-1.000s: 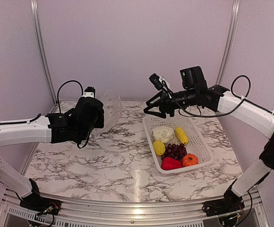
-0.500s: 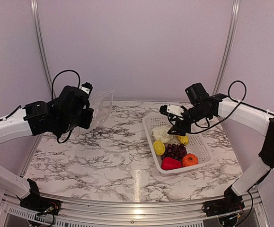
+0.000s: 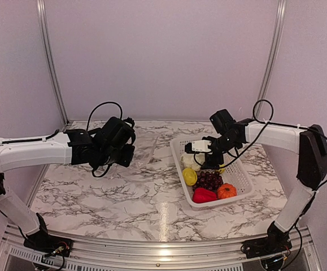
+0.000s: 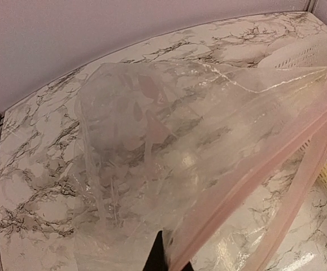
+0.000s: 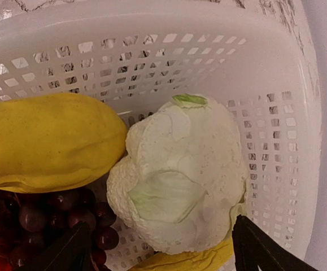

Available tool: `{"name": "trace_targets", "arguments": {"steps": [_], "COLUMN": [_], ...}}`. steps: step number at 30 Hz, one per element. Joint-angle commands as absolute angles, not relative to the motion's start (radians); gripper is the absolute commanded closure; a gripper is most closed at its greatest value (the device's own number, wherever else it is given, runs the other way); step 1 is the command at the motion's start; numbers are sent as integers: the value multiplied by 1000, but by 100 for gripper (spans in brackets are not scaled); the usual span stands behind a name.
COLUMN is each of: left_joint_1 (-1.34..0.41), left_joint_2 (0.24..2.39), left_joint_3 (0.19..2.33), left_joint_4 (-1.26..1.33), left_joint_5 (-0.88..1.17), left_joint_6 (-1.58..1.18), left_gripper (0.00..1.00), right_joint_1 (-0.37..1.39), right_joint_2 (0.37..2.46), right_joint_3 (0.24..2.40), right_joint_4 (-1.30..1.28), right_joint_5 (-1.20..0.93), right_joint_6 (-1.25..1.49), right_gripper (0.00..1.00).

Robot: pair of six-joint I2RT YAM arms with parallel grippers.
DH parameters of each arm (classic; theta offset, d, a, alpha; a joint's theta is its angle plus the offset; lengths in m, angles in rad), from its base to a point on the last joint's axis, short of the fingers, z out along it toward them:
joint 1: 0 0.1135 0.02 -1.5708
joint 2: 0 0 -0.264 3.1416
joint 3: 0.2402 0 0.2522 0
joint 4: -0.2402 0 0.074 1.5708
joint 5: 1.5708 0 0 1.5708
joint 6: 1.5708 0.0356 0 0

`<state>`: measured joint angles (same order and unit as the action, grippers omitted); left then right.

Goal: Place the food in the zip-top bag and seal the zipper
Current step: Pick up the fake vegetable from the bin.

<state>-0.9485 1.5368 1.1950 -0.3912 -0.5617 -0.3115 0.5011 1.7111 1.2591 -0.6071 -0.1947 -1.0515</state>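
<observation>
The left fingers [image 4: 156, 258] clamp the zip-top bag [image 4: 152, 141] beside the basket [image 5: 152, 51], while the right fingers [image 5: 259, 254], spread wide, straddle its cauliflower [image 5: 180, 175] and should close next.

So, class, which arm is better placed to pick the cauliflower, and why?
Right: the right gripper hangs open over the cauliflower in the basket, while the left gripper holds the zip-top bag.

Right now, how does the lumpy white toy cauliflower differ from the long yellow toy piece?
The lumpy white toy cauliflower is rounded, bumpy, green-patched; the long yellow toy piece is elongated, plain. The cauliflower lies under the open right gripper; the yellow piece lies aside. Both rest in the white lattice basket.
</observation>
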Motion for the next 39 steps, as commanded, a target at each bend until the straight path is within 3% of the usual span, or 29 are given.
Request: {"name": "trace_targets", "arguments": {"steps": [1,12,15,20,23,32,39], "left_joint_1": [-936,-907,-905,-902,-901,-891,-891], "left_joint_2": [1530,1522,1522,1525,1530,1540,1572], "left_joint_3": [1210,1194,1189,1189,1189,1150,1129], "left_joint_4": [-350,-327,-315,-301,-290,-162,-51], "left_joint_5": [-528,-496,-492,-484,-484,-509,-561], "left_joint_6": [-348,-370,-373,-376,-382,-452,-503], "left_gripper": [100,100,100,100,100,100,100], "right_joint_1": [519,523,523,511,489,460,460], "right_joint_2": [1756,1822,1803,1763,1738,1581,1572], "right_joint_3": [1249,1219,1196,1208,1254,1362,1550], "right_joint_4": [-537,-430,-366,-357,-432,-658,-729], "right_joint_5": [-133,-61,-46,-82,-133,-302,-697], "right_joint_6": [-1098,-1095,-1080,-1043,-1003,-851,-605], "right_gripper": [16,21,31,65,75,82,93]}}
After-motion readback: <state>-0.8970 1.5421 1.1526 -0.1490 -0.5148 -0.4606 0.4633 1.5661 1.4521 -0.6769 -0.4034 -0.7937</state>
